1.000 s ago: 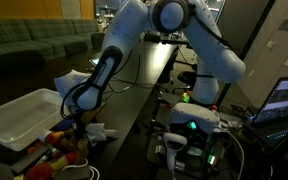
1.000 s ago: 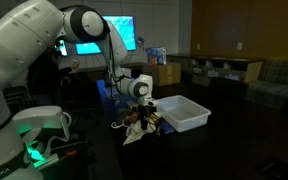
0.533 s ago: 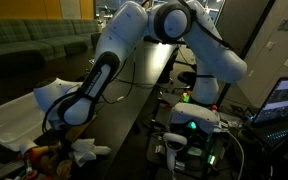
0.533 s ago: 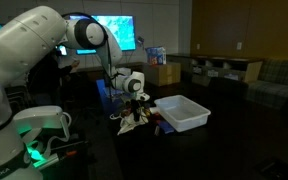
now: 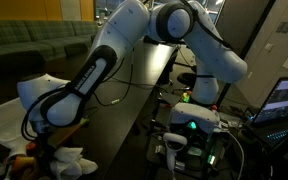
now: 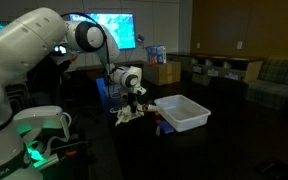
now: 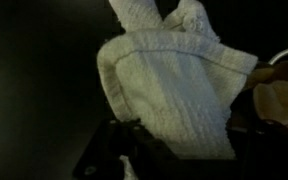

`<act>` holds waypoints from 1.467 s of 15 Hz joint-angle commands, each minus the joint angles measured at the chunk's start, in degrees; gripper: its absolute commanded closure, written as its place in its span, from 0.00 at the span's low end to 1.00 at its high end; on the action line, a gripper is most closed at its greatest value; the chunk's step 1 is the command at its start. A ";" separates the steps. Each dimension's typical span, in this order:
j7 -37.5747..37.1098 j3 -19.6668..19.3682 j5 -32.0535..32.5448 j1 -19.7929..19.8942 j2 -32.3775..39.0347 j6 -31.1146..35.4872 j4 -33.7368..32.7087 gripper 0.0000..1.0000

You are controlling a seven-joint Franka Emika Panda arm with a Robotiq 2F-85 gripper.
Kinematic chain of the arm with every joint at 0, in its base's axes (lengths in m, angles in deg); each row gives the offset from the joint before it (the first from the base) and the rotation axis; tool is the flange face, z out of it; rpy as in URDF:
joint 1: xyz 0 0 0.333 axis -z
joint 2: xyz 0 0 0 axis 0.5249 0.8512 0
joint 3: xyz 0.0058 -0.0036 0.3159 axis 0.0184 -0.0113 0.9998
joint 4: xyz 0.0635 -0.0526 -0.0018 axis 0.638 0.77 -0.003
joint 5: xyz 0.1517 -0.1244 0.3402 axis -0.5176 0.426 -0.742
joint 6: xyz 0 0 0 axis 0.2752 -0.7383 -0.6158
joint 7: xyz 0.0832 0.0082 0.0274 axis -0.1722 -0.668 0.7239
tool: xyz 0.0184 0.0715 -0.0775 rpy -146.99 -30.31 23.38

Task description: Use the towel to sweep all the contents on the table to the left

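At nine o'clock in the wrist view, bare dark table (image 7: 34, 80); at centre, the white towel (image 7: 174, 90), bunched and running down into the gripper (image 7: 134, 162) at six o'clock, apparently pinched narrow on the cloth, though too dark there to be certain. At three o'clock, touching the towel's edge, a tan-brown lump (image 7: 284, 85), probably one of the small things to be swept. In an exterior view, at eight o'clock, a colourful pile (image 5: 26, 158) just beside the crumpled towel (image 5: 74, 160), with the gripper (image 5: 49, 138) low above both. In an exterior view, towel (image 6: 127, 116) at centre under the gripper (image 6: 132, 97), white bin (image 6: 189, 115) at three o'clock, near but apart. Judged mid-sweep. To do it well: press the cloth down until flat on the table, so nothing slips underneath; drag with the broad side leading, not a corner; move slowly and level, without lifting; gather stray pieces ahead of the cloth rather than beside it; steer clear of the bin wall. Main risk: round pieces rolling off the table edge or escaping round the bunched cloth.
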 commanded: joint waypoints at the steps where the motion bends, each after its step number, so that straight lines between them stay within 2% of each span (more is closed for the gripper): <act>1: 3.51 1.52 -2.88 2.88 -3.23 0.24 1.10 0.97; 3: 5.62 1.05 -2.79 4.12 -4.94 -0.47 2.41 0.97; 8: 13.91 0.52 -2.68 10.17 -9.87 -3.44 8.30 0.97; 13: 17.23 -4.30 -0.44 15.23 -15.10 -3.91 16.03 0.97; 17: 16.36 -10.29 4.85 16.39 -15.14 -3.10 18.03 0.97; 22: 10.30 -18.06 15.78 14.19 -9.68 2.23 16.12 0.97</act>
